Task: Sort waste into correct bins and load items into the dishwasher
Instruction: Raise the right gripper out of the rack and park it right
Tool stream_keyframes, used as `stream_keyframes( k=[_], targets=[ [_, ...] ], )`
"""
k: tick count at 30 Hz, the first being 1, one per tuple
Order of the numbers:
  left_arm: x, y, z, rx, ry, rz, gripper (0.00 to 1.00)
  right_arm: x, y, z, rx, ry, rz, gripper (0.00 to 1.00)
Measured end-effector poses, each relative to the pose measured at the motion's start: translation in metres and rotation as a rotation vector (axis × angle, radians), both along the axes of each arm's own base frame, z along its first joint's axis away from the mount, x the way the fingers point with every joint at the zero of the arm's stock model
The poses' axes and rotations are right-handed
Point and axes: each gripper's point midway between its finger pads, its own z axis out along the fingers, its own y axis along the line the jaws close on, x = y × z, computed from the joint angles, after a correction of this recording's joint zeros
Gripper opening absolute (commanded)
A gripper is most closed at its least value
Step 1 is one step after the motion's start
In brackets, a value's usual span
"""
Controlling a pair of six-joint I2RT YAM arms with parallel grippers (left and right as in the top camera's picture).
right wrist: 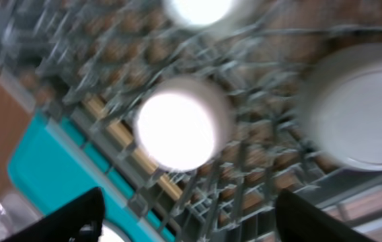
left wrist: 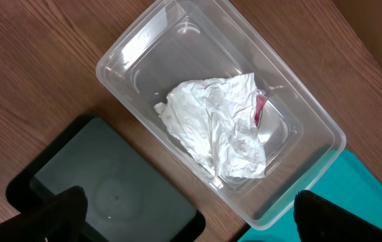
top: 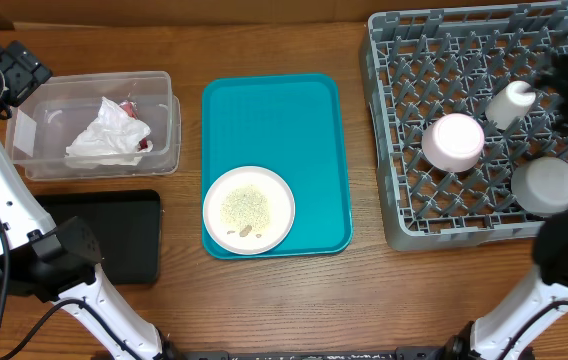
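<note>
Our left fingers (left wrist: 60,215) stand wide apart with nothing between them, hanging above the near edge of the clear tub (left wrist: 127,50) and the black tray (left wrist: 110,191) beside it. The napkin (left wrist: 211,128) lies crumpled in the tub, with a small red scrap (left wrist: 259,109) at its edge. The black tray sits on the table (top: 364,300) just in front of the tub. On the teal tray (top: 274,110) in the middle of the table rests the plate (top: 274,228), at the tray's near left corner, and a thin heap of grains (top: 244,205) lies on it. The rack (top: 394,100) stands at the right. In it we see one bowl (top: 453,141) near the middle, a second bowl (top: 545,185) toward the near right corner, and the cup (top: 511,103) lying tilted behind them. Our right fingers (right wrist: 70,222) are over the rack, also spread wide and holding nothing; the wrist view there is blurred, with the first bowl directly beneath them.
</note>
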Motion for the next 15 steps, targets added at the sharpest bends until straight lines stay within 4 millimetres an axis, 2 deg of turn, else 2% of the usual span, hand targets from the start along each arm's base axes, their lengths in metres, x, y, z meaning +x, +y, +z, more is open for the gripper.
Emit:
stream_keyframes(
  k=[3,4,5,6,7,14,15],
  targets=[
    [0.0,0.0,0.0,0.0,0.0,0.0,1.0,0.007,0.063,0.01,-0.003,-0.028,0.158,0.95],
    [0.0,0.0,0.0,0.0,0.0,0.0,1.0,0.009,0.089,0.012,-0.003,-0.035,0.22,1.0],
    [0.0,0.0,0.0,0.0,0.0,0.0,1.0,0.01,0.105,0.012,-0.002,-0.04,0.258,1.0],
    [0.0,0.0,0.0,0.0,0.0,0.0,1.0,0.012,0.132,0.011,-0.001,-0.049,0.326,1.0],
    [0.0,0.0,0.0,0.0,0.0,0.0,1.0,0.012,0.143,0.01,0.0,-0.052,0.355,1.0],
    [0.0,0.0,0.0,0.0,0.0,0.0,1.0,0.003,0.266,0.001,0.003,-0.117,0.647,1.0],
    [0.0,0.0,0.0,0.0,0.0,0.0,1.0,0.001,0.277,0.001,-0.001,-0.127,0.674,1.0]
  ],
)
